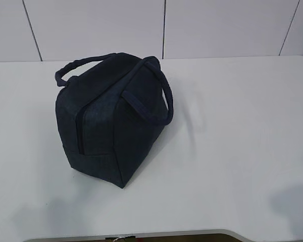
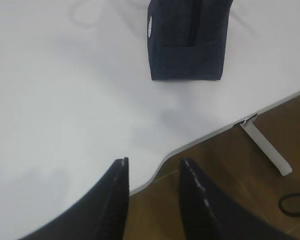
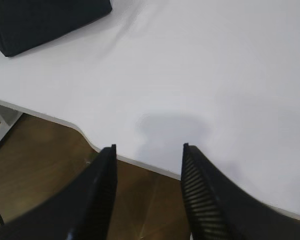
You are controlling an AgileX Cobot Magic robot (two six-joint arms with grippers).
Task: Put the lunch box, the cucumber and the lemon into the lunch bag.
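Both grippers (image 2: 152, 167) (image 3: 149, 150) hover open-jawed over the table (image 1: 242, 126) edge.

Only the lunch bag (image 1: 111, 118) stands on the table (image 1: 242, 126); bare surface surrounds it.

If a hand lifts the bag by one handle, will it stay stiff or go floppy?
The bag is probably floppy: it is dark fabric, and its handles droop in soft loops. It now stands closed with a full, boxy shape, so it may keep some form, perhaps tilting when lifted by one handle. Its weight cannot be told.
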